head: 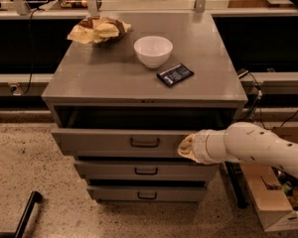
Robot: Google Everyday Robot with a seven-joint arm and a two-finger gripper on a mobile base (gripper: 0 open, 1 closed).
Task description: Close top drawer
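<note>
Your gripper [186, 148] sits at the front panel of the top drawer [99, 142], just right of the handle [144, 143] and at about its height. It looks to be touching the panel, but you cannot be sure of contact from this angle. You also cannot tell whether it is clenched or released: only its tan tip shows, at the end of the white arm [258, 147]. That arm reaches in from the right edge, low and nearly level.

The drawer stands part-way out of the grey cabinet [114, 83]. Its front juts forward past the cabinet's top edge, and a dark gap above the panel shows the inside. Under it, the middle drawer [109, 170] and the bottom drawer [114, 194] sit further back than its front.

On the cabinet top you have a white bowl [153, 50] toward the back. A dark packet [175, 75] lies near it to the right front, not touching. A crumpled tan bag [98, 29] lies at the back left corner. A cardboard box [268, 205] stands on the floor below the arm.
</note>
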